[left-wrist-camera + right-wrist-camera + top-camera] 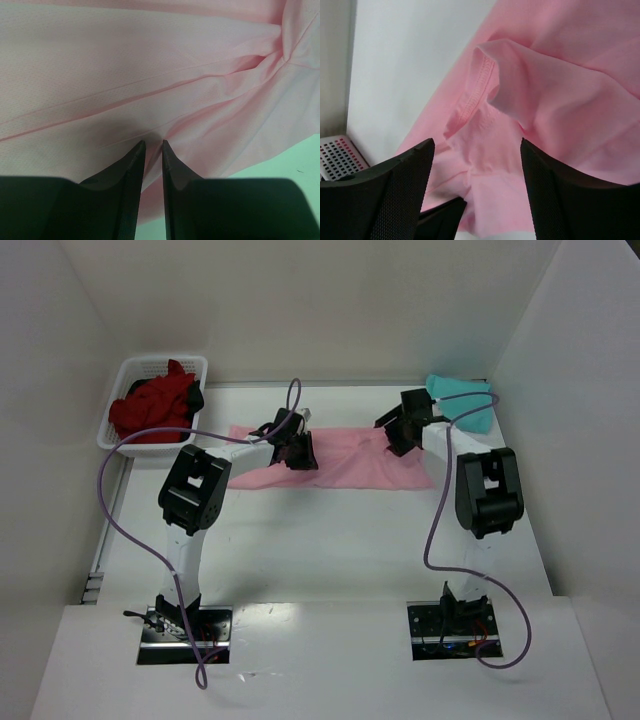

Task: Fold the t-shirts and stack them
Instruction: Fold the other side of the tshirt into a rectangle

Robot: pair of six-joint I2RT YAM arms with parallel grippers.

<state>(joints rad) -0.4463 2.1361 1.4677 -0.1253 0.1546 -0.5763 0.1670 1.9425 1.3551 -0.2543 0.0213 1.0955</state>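
On the white bench [330, 550], just past the two arms' elbows, the light pink cotton t-shirt [345, 465] is lying as a long, creased band running left to right. The left gripper [153, 145] is bearing down on the band's left part. Its fingers are drawn almost together, pinching pink cloth in the narrow slit between them, and taut creases are running from there to a bunch further along. The right gripper [476, 144] is hovering over the band's right part, released, with its fingers spread wide and grasping nothing. A hemmed, puffed-up sleeve [530, 85] is sitting beyond the gap. Further back on the left, dark red t-shirts [150, 410] are heaping in the white plastic lattice basket [113, 405]. At the far right corner, a folded teal t-shirt [465, 400] is resting on the bench.
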